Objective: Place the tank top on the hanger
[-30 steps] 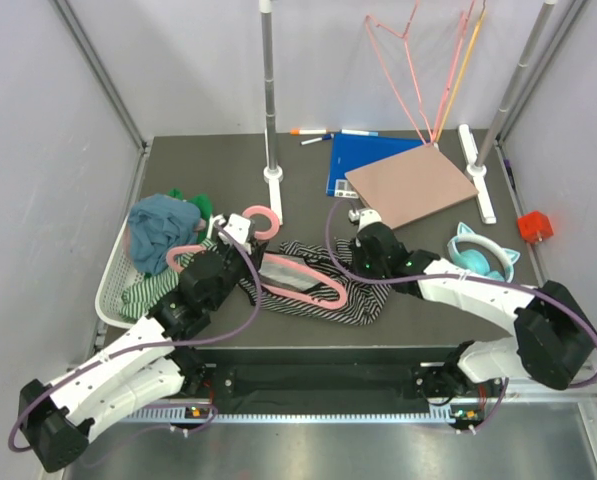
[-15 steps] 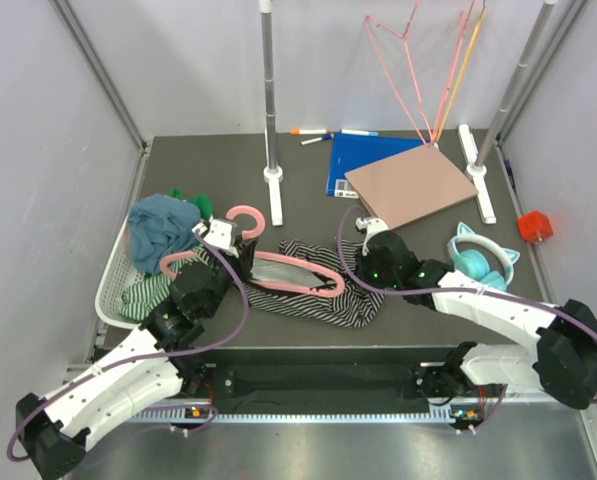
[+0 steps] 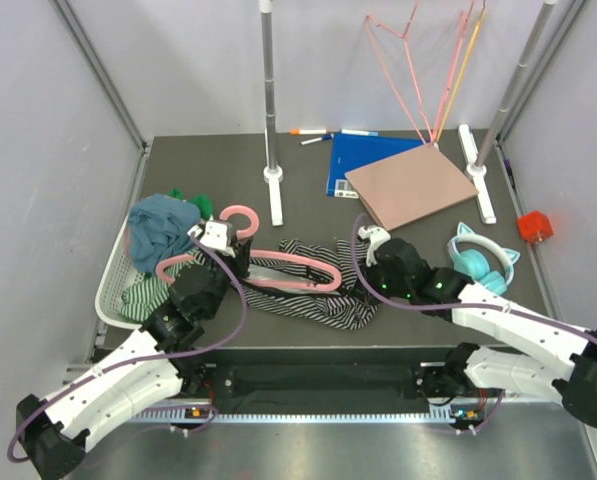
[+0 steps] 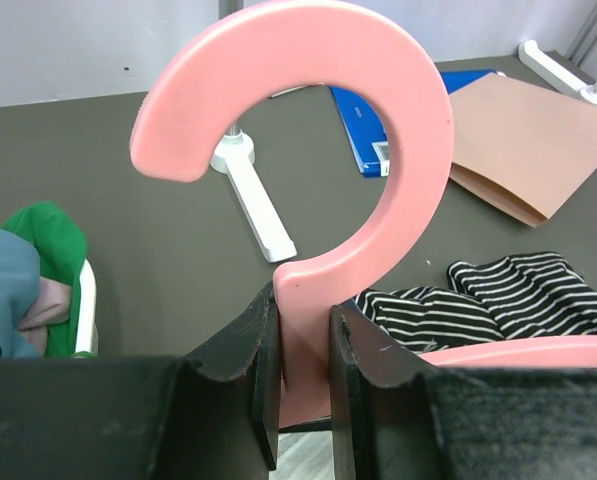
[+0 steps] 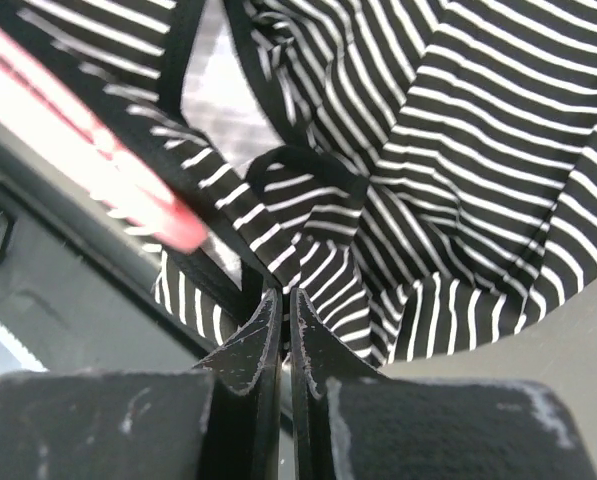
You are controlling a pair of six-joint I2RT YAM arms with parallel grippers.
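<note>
The pink hanger (image 3: 278,262) lies across the table's middle, its hook (image 4: 308,130) pointing away from me. My left gripper (image 3: 218,243) is shut on the hanger's neck (image 4: 303,340) just below the hook. The black-and-white striped tank top (image 3: 323,295) lies crumpled under and around the hanger's right arm; I cannot tell whether the arm is inside it. It also shows in the left wrist view (image 4: 518,295). My right gripper (image 3: 375,262) is shut on a dark-edged fold of the tank top (image 5: 458,150), its jaws (image 5: 285,305) pinching the cloth. The hanger's end (image 5: 98,160) shows blurred there.
A white basket (image 3: 111,290) at the left holds a teal cloth (image 3: 158,225) and a green-and-white striped garment (image 3: 143,290). A post (image 3: 268,100) stands behind the hanger. A blue folder (image 3: 353,160), brown board (image 3: 410,185), teal headphones (image 3: 483,255), red cube (image 3: 535,226) and wire hangers (image 3: 408,70) are at the right.
My left gripper has drawn the hanger to the left. My right gripper has moved nearer with the tank top's edge, stretching the cloth along the hanger.
</note>
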